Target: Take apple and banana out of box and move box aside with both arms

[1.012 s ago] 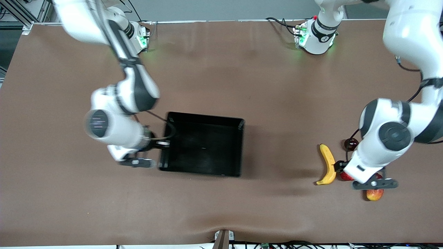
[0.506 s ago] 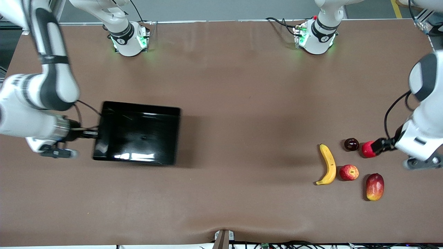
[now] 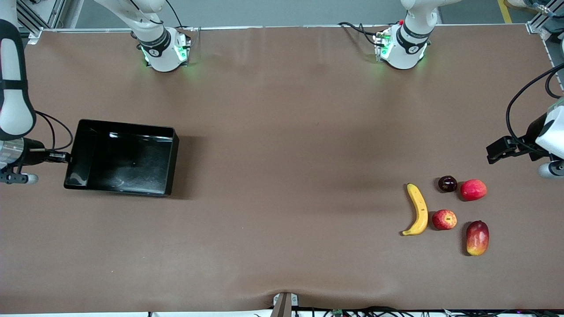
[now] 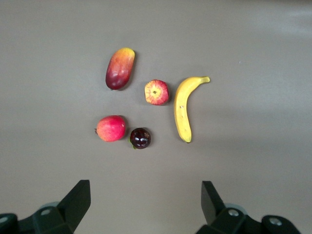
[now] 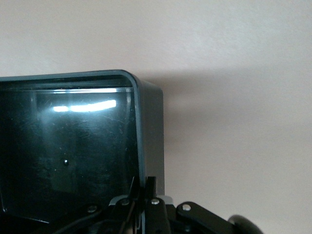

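The black box [image 3: 128,126] is at the right arm's end of the table. My right gripper [image 3: 66,157] is shut on its end wall; in the right wrist view the fingers [image 5: 145,183] pinch the thin rim of the box [image 5: 148,122]. The yellow banana [image 3: 418,209] and the small red apple [image 3: 444,219] lie side by side at the left arm's end. My left gripper [image 3: 493,152] hangs open and empty over the bare table near them. Its wrist view shows the banana [image 4: 184,108] and apple [image 4: 156,92] ahead of the wide-apart gripper [image 4: 145,187].
A dark purple fruit [image 3: 447,183] and a round red fruit [image 3: 473,189] lie just farther from the front camera than the apple. A red-yellow mango [image 3: 477,237] lies nearer. A wide stretch of brown table separates the box from the fruits.
The right arm has swept the box from mid-table toward its own end. The left gripper has pulled away from the fruits, and the round red fruit now lies beside the dark one.
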Motion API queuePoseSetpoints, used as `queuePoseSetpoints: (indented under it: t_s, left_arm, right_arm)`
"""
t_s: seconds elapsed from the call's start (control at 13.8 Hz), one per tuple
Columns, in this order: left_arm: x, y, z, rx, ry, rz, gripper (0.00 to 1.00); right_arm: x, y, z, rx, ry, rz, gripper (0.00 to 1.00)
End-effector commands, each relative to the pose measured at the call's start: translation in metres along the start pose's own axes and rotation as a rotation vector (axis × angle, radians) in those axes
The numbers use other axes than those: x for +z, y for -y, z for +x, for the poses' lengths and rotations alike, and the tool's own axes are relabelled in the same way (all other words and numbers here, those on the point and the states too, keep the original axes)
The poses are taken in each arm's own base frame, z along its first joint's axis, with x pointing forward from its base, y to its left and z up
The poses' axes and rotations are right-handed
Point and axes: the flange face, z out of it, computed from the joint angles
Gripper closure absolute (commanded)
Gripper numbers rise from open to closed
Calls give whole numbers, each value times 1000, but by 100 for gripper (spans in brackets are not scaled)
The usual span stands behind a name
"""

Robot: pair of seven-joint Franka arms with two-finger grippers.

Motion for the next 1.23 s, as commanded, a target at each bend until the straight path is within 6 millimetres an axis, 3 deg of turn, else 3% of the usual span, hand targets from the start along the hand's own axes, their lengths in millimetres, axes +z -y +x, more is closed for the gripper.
queuePoseSetpoints:
  t_s: [0.0, 0.29, 0.36, 0.43, 0.58, 0.72, 0.94, 1.01, 1.16]
  left_arm:
    - [-4, 3, -7, 9, 5, -25, 0]
    - [-13, -14, -13, 14, -5, -26, 0]
    - [-14, -16, -15, 17, -6, -24, 0]
    - [-17, -17, -16, 18, -9, -22, 0]
    - [-20, -27, -18, 38, -13, -16, 0]
    - [-23, -29, -21, 44, -7, -12, 0]
    - [-36, -31, -26, 49, -27, -6, 0]
    - [-41, -31, -29, 50, -30, -2, 0]
    - [-44, -30, -34, 57, -13, 1, 0]
  right_arm:
    - [30, -10, -5, -38, -20, -12, 100]
    - [50, -24, -5, -46, -3, 2, 100]
    - [49, -24, -4, -47, -4, 1, 67]
    - [49, -24, -2, -44, -6, 1, 1]
    - [26, -16, 9, -68, -12, 1, 0]
    - [-19, -3, 28, -103, -28, 6, 0]
    - [-114, 73, 61, -241, -60, -20, 0]
    - [-138, 87, 67, -268, -77, -37, 0]
    - [-170, 142, 70, -319, -73, -67, 0]
